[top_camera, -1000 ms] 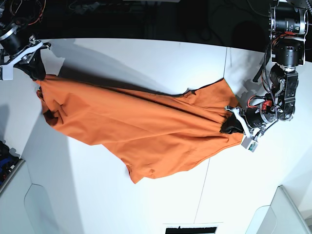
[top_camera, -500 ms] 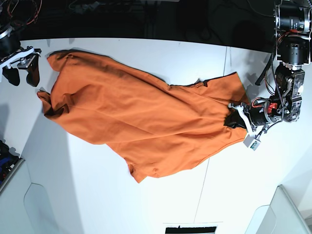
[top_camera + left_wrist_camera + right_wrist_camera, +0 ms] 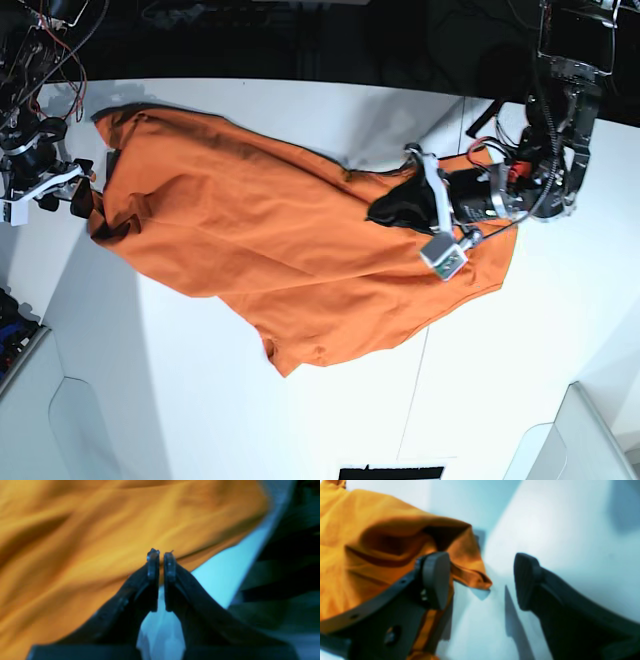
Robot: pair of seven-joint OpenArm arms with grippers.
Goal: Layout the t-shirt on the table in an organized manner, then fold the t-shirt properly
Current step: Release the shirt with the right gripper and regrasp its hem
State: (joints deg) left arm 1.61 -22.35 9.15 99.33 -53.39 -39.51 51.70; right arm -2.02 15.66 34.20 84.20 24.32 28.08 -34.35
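- Orange t-shirt [image 3: 270, 240] lies crumpled across the table [image 3: 300, 420]; soft, light, it will drag and bunch.
- Left gripper [image 3: 161, 555] pinched nearly shut at the shirt's edge; whether cloth is caught you cannot tell.
- Right gripper [image 3: 481, 580] gapes empty beside a corner; grab hems there.

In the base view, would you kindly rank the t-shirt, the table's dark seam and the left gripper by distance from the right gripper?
1. t-shirt: its edge lies beside the right gripper.
2. left gripper: mid-table, over the shirt.
3. table's dark seam: farther toward that side.
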